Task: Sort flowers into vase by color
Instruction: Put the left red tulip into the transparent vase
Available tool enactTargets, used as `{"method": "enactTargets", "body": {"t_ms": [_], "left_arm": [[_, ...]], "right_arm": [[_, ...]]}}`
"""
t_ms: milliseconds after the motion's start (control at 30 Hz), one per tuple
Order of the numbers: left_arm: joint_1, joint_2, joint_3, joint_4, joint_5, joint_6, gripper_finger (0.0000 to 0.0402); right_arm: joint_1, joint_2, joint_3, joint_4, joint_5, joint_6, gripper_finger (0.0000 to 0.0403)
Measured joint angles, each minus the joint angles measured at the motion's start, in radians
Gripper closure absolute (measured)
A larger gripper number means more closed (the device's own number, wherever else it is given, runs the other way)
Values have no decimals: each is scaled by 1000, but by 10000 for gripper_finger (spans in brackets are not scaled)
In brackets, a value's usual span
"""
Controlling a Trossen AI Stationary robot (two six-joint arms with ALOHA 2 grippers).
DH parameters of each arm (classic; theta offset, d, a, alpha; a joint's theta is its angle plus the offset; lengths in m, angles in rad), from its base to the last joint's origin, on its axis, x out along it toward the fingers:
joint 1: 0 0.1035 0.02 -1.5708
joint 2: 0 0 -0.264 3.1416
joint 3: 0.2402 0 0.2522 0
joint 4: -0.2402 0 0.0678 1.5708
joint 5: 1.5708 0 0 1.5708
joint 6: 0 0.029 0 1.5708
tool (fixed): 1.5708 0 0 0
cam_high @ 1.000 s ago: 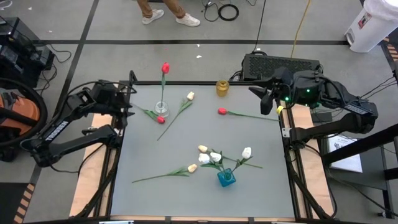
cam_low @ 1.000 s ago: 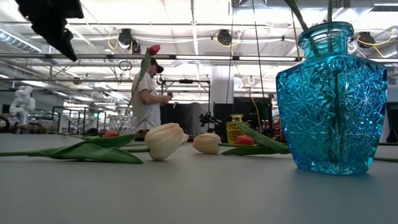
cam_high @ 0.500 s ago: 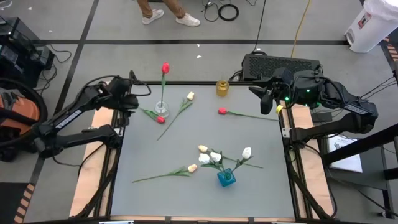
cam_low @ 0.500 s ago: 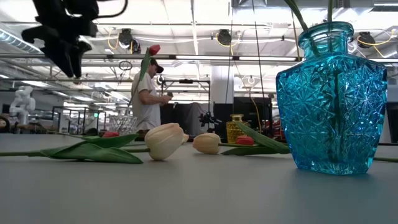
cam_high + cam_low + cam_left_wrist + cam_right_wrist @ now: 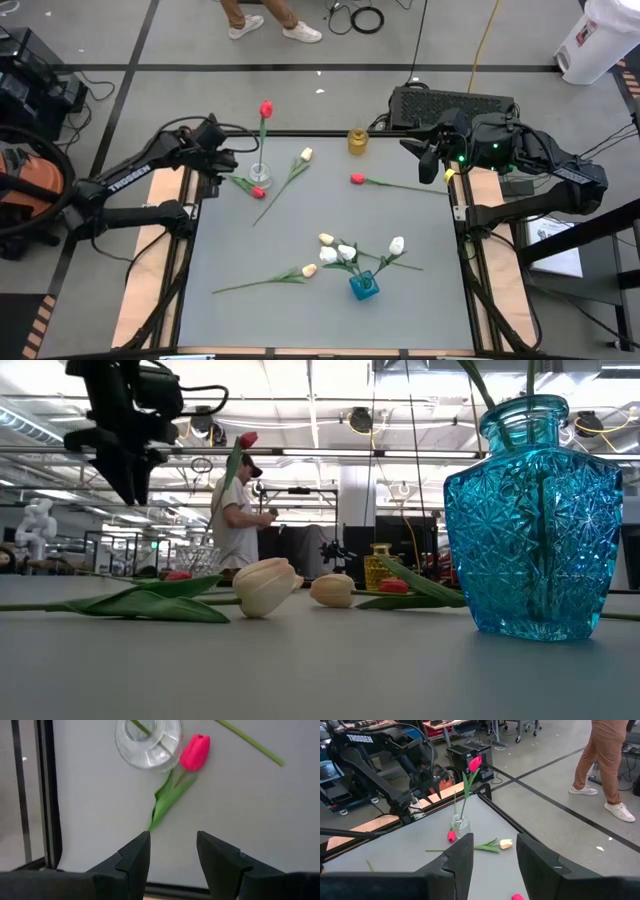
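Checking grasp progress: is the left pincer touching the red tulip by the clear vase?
Apart. Left wrist view: left pincer open, bare table before red tulip.

I see grey concrete floor (image 5: 150,40) with black tape lines; beyond it, possibly workbenches (image 5: 465,725).

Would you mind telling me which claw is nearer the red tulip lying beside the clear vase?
Left. The left claw hovers open just off that red tulip, near the clear vase; the right claw waits across the table.
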Motion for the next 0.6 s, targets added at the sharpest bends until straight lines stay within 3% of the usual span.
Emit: {"method": "enactTargets", "body": {"t_ms": [600], "left_arm": [[0,10,-200,178,19,105,233]], "right_arm": [[0,1,0,0,0,34,261]]}}
